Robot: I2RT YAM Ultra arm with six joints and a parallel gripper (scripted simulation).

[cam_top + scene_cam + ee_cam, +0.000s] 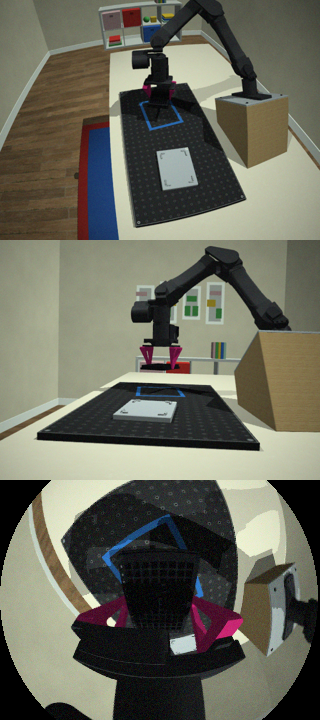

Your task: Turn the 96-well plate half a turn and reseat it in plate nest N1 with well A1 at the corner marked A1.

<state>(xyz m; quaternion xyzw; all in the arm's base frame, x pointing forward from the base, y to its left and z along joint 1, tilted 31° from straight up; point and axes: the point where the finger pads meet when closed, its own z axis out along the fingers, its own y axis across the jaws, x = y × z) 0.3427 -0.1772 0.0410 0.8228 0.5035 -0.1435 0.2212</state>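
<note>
My gripper (160, 363) with magenta fingers is shut on the black 96-well plate (159, 366) and holds it level, well above the deck. The plate (160, 99) hangs over the blue taped outline B1 (161, 115). In the wrist view the plate (160, 590) fills the space between the fingers, with B1 (143, 547) behind it. The grey plate nest N1 (176, 168) lies empty nearer the front of the black deck, with small corner locators and a white mark at its far right corner (185, 149). I cannot tell which corner of the plate is cut off.
The black perforated deck (178, 152) lies on a cream table. The arm's wooden pedestal (254, 127) stands to the right of the deck. A shelf unit with coloured boxes (140, 23) stands beyond the table's far end.
</note>
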